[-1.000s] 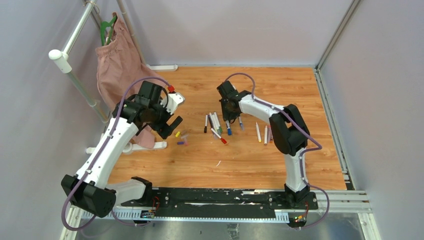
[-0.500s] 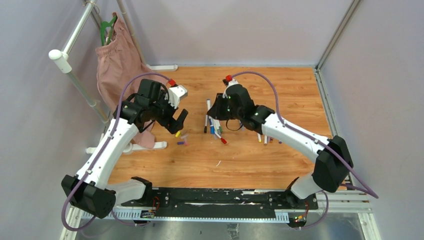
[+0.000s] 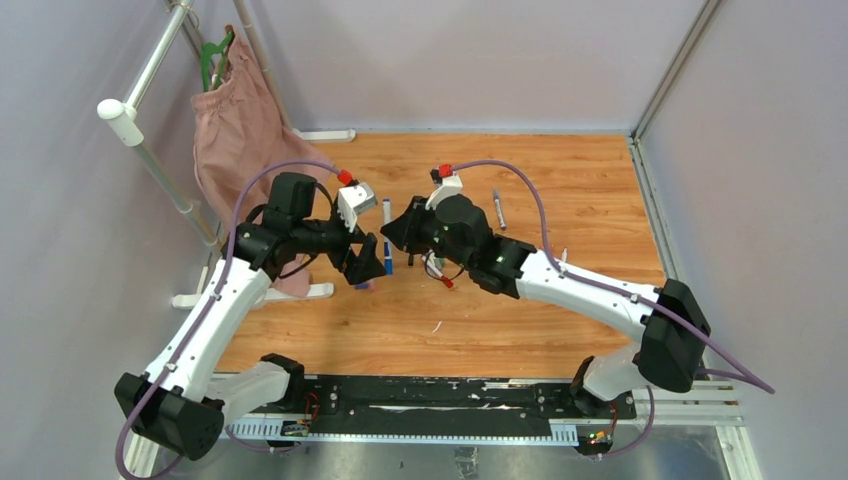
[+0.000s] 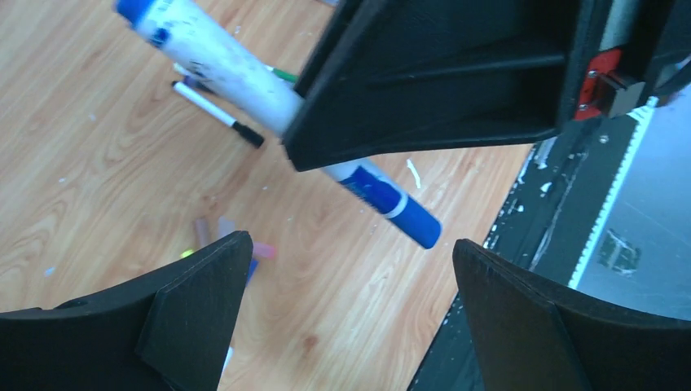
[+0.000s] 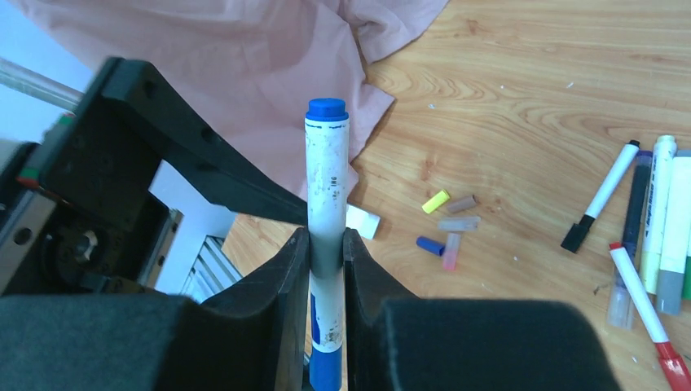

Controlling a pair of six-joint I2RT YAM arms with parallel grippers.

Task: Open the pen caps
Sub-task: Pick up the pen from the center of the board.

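Blue cap [image 4: 398,213] tips the white marker [image 5: 327,204] clamped mid-barrel in the right gripper [image 5: 326,244], held aloft left of the loose pens [image 5: 662,220], left gripper [image 4: 350,269] gaping wide beside it; risk: an off-centre bite would lever the marker askew in that narrow pinch.

Small dark print is seen running along the white barrel of the marker [image 5: 327,187]; only the letters "ING" can be read, the rest being worn and smudged. No other text, label or number can be made out.
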